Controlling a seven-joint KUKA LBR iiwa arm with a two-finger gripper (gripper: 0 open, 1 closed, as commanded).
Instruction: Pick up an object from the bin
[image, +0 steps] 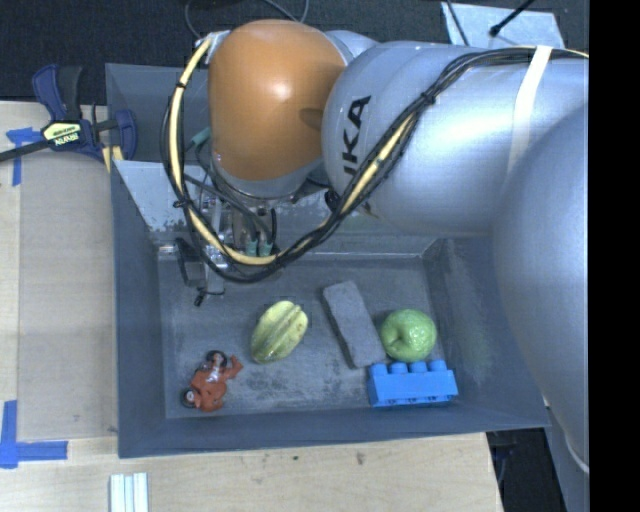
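My gripper (240, 228) hangs under the arm's wrist at the back left of the bin, above bare floor. A yellow-green ribbed fruit (278, 331) lies just in front of it, apart from it. A small orange and red toy figure (210, 381) lies at the front left. A grey oblong block (351, 322) lies tilted to the right of the fruit.
A green apple (408, 334) rests at the right, touching the grey block's side, with a blue studded brick (412, 384) right in front of it by the front wall. The arm and its orange dome cover the bin's back and right side.
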